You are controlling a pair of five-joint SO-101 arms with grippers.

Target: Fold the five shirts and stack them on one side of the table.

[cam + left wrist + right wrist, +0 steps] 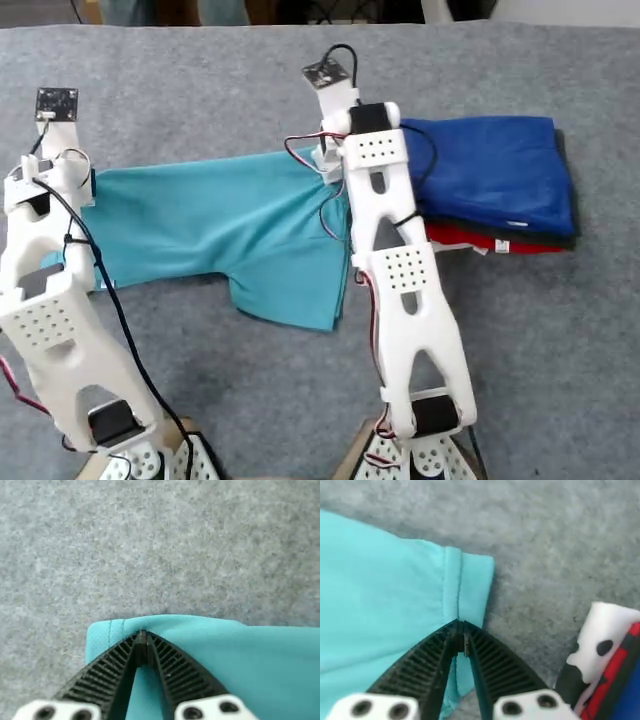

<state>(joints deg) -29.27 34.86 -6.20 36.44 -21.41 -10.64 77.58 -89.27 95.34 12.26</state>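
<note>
Passable over bare grey felt tabletop [200, 90] beyond spread teal fabric shirt [220, 225]. Blocked far right by stack of folded blue, red and black shirts [495, 185] just beside white plastic right arm [400, 270].

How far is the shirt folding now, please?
Done: a folded pile, blue shirt on top, red shirt below, lies at one side of the table. In hand: left gripper and right gripper each pinch the teal shirt. Left: fold it and stack it.
</note>
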